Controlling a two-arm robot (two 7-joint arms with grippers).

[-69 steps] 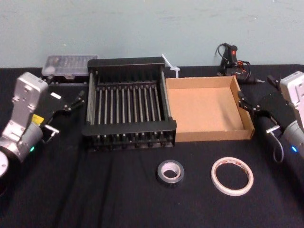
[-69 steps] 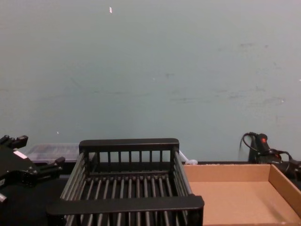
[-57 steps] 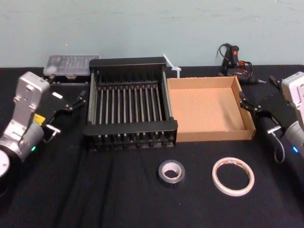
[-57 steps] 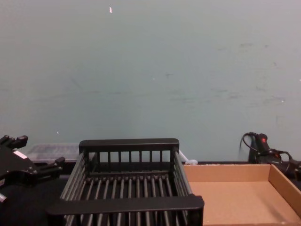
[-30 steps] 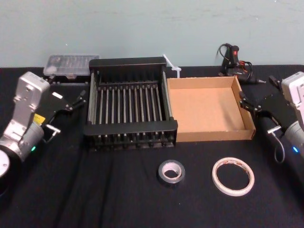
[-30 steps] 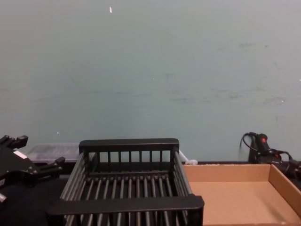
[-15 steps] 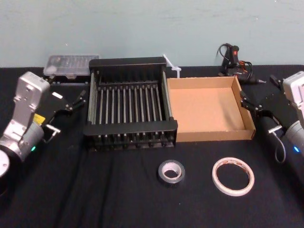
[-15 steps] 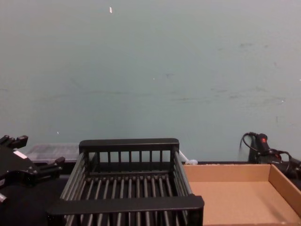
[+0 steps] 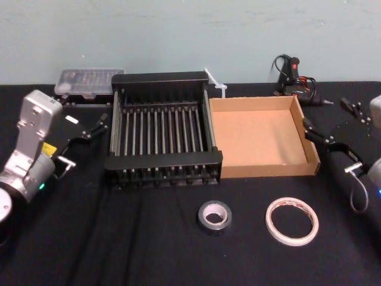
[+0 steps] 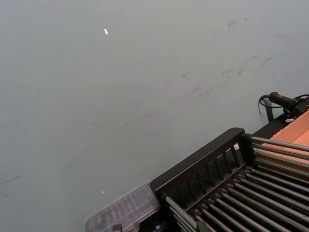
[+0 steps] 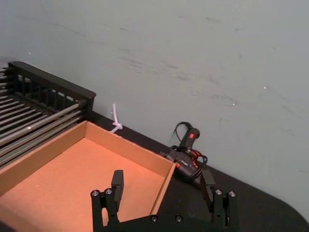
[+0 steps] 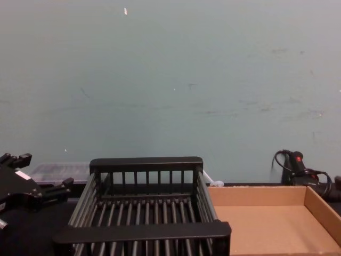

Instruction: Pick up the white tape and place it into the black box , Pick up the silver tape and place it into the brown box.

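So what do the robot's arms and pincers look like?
Each arm is a chunky silver-grey metal piece with a small light, green on the left and blue on the right. The left pincer and right pincer are black, with thin black fingers fixed by little screws. The left one has a small white label, and the right arm has a looping grey cable.

Two tape rolls, the white tape (image 9: pixel 292 221) and silver tape (image 9: pixel 214 215); two boxes, the black box (image 9: pixel 163 162) and brown box (image 9: pixel 271 169).

Left arm (image 9: pixel 27 149): silver-grey housing, yellow label, small teal light, black bracket ending in a black gripper (image 9: pixel 89 126). Right arm (image 9: pixel 372 161): pale grey casing, looped grey cable, black gripper (image 11: pixel 163 193) with visible screw heads.
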